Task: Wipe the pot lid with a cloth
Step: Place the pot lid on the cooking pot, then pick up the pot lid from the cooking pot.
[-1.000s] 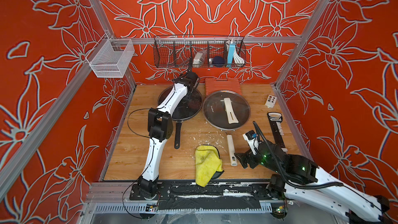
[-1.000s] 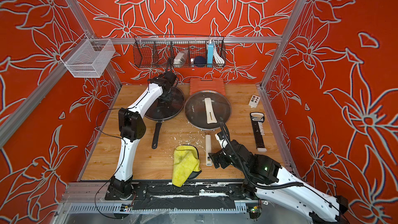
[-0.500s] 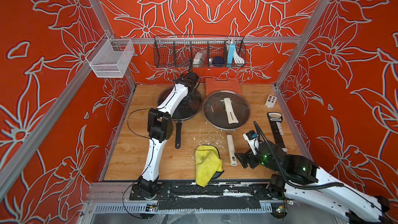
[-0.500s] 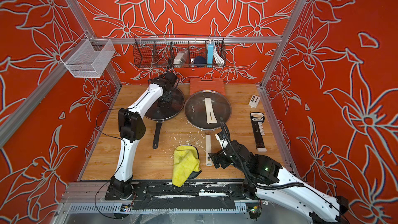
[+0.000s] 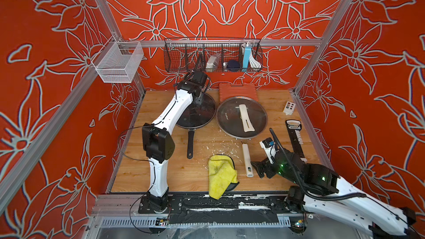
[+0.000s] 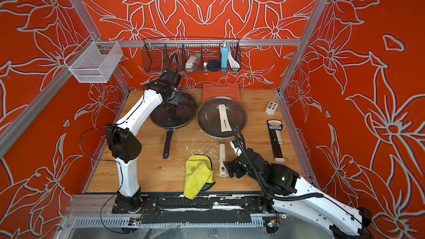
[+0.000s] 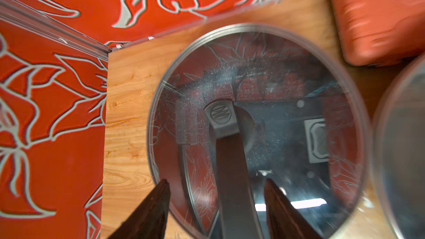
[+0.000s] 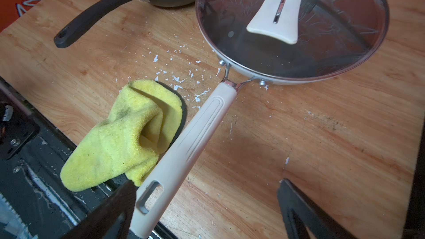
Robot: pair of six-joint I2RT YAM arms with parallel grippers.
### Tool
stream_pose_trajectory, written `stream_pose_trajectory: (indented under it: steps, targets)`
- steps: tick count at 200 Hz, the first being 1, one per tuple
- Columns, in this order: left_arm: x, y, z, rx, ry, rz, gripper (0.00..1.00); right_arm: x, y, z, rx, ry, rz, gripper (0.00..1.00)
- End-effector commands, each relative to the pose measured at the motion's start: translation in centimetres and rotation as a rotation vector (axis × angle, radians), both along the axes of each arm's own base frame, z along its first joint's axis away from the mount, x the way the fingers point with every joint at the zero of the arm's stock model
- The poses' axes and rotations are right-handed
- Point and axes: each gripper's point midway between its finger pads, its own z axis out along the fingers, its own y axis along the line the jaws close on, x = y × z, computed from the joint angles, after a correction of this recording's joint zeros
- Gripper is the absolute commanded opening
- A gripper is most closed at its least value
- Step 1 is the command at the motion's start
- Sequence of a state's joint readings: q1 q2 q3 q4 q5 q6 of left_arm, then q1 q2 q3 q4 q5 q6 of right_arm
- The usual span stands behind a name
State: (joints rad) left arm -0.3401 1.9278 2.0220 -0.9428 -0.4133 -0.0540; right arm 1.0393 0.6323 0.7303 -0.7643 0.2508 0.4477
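Cloth (image 5: 220, 175) crumpled, underside hidden — left tool (image 7: 216, 180) spread astride lid handle (image 7: 232, 168), right tool (image 8: 207, 182) spread

Bare board (image 5: 184, 175) lies open between the black pan handle (image 5: 190, 144) and the cloth (image 5: 222, 175) (bunched just beside the white handle (image 5: 247, 159)).

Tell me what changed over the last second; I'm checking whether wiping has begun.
Only the left arm visibly moved in the top views. The left hand sits over the dark-handled lid, open, its fingers either side of the lid handle without gripping. The right hand stays open by the white pan handle; the cloth lies untouched at the front.
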Motion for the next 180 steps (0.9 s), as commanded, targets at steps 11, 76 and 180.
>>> stream_pose_trajectory:
  steps: [11, 76, 180]
  targets:
    - [-3.8, -3.3, 5.6, -0.197, -0.173, -0.095, 0.7, 3.0, 0.5, 4.4, -0.032, -0.102, -0.087, 0.98]
    - [-14.2, -7.2, 6.1, -0.439, -0.265, -0.24, 0.71, 11.2, 2.8, 6.2, -0.161, 0.021, -0.19, 0.98]
    - [-23.3, -7.5, 2.9, -0.736, -0.311, -0.396, 0.72, 20.0, 3.6, 1.3, -0.265, 0.21, -0.221, 0.96]
